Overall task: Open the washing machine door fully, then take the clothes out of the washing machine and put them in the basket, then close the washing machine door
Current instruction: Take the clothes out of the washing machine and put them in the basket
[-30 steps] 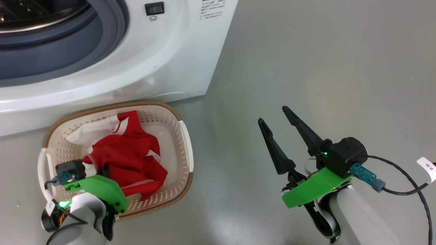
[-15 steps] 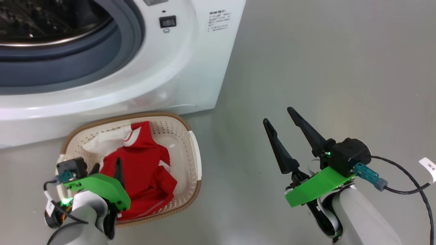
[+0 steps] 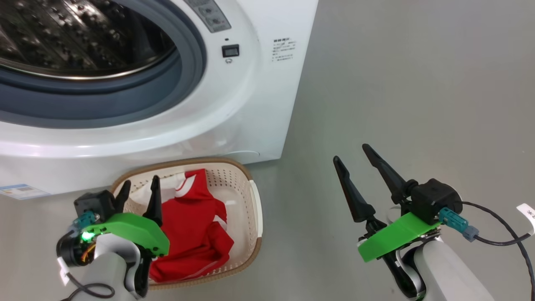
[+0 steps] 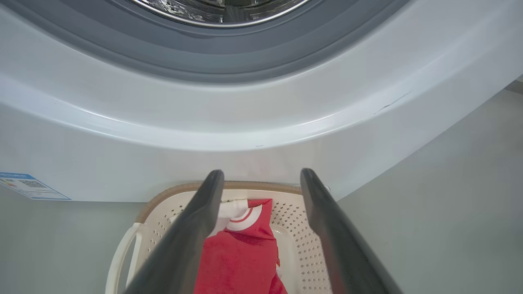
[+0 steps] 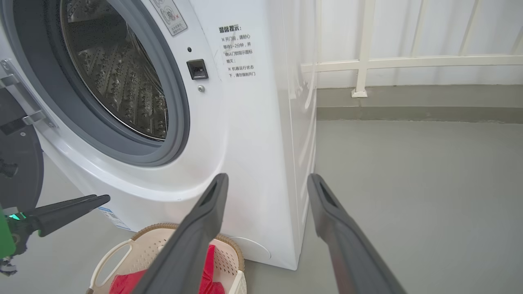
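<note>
Left pincer (image 3: 140, 184), fingers apart and empty, above the basket (image 3: 209, 159) on the floor. The clothes (image 3: 190, 221), likely soft, light and limp, lie inside it. Right pincer (image 3: 351, 153), likewise apart, over bare floor. Beyond: the washing machine (image 3: 259, 104), and the washing machine door (image 5: 18, 163), swung open. The door is probably rigid and glossy, best pushed at the rim, away from the hinge.

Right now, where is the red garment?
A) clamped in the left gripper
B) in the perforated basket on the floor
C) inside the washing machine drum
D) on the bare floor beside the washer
B: the red garment lies inside the perforated basket, and the left gripper is open over it, holding nothing.
</note>
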